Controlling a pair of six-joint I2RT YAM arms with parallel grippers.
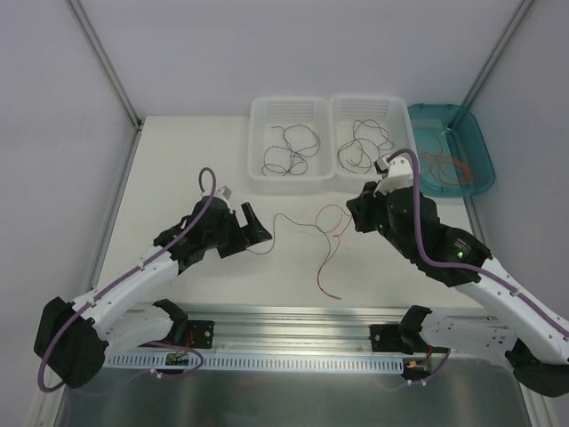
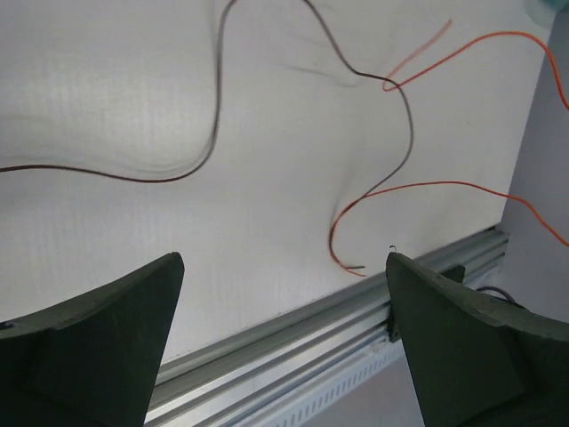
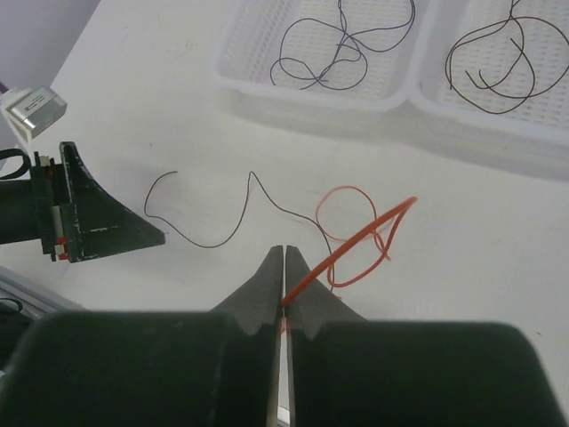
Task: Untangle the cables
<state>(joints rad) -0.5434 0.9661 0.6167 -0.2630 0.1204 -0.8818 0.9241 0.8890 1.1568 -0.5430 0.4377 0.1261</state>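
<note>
My right gripper is pinched tight on the red wire; my left gripper gapes wide, dark wire at twelve o'clock.

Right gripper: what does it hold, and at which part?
The right gripper pinches the red cable on a straight stretch next to a sharp bend.

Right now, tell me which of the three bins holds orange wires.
The teal bin at far right; both white baskets beside it hold only dark wires.
</note>
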